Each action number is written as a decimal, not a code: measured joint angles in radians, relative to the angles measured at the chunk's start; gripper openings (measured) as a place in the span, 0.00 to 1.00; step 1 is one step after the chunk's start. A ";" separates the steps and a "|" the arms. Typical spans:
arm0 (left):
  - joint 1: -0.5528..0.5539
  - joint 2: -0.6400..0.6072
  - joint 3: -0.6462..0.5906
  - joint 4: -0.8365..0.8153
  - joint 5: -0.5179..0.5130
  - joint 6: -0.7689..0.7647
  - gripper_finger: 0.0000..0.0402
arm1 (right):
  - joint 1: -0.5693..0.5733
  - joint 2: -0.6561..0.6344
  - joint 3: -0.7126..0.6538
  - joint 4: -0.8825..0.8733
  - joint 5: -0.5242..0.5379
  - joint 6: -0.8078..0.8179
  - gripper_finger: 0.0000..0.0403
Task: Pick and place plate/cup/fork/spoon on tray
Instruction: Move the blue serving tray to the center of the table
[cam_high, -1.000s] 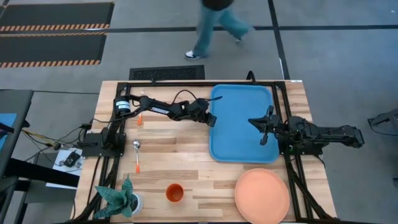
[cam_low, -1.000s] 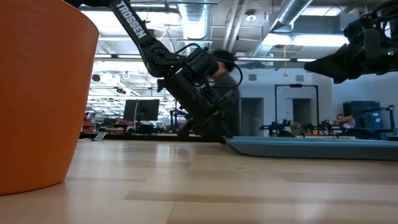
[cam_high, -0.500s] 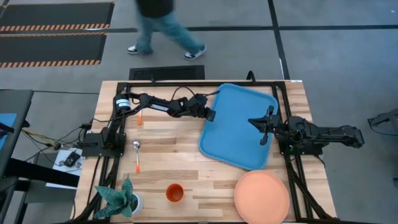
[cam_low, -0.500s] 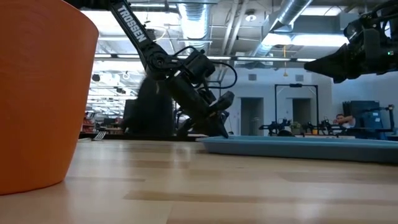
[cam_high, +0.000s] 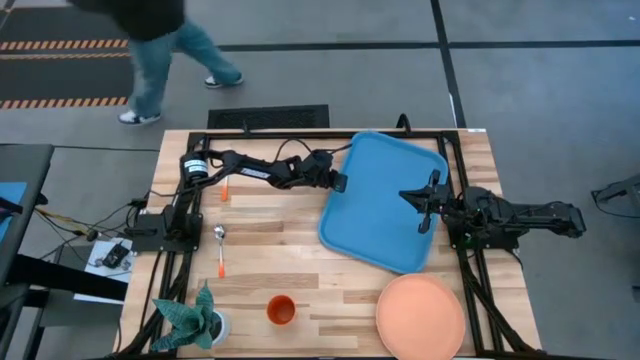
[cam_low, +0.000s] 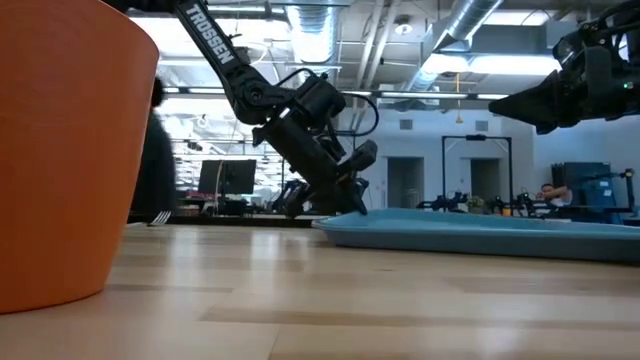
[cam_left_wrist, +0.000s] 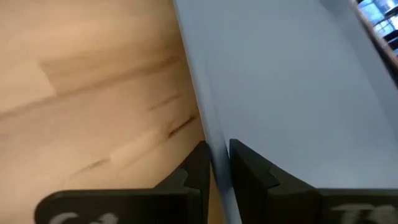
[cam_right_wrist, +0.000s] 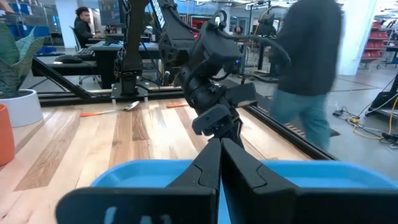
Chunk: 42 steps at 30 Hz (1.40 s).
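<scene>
Left gripper (cam_high: 341, 183) has its fingers (cam_left_wrist: 198, 171) pinched on the rim of the big bright blue rectangular plastic tray (cam_high: 385, 200), probably to drag it across the wooden worktop (cam_high: 280, 270). The tray sits skewed. Right gripper (cam_high: 420, 205) hovers above it, fingers pressed together on nothing.

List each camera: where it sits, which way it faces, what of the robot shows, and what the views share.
High view: overhead, straight down; both arms, left gripper on the tray.
Low view: table height, level across; the cup up close, left gripper at the tray.
Left wrist view: its fingers pinch the tray rim.
Right wrist view: right gripper shut, facing the left arm.
All share the tray.
</scene>
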 joint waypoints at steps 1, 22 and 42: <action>0.000 -0.009 0.000 0.005 -0.003 0.003 0.09 | 0.000 0.000 0.000 0.000 0.000 0.000 0.09; 0.122 -0.215 0.002 -0.069 -0.068 0.176 0.04 | 0.000 0.000 0.000 0.000 0.000 0.000 0.09; 0.179 -0.487 0.003 -0.584 0.023 0.644 0.03 | 0.000 0.000 0.000 0.000 0.000 0.000 0.09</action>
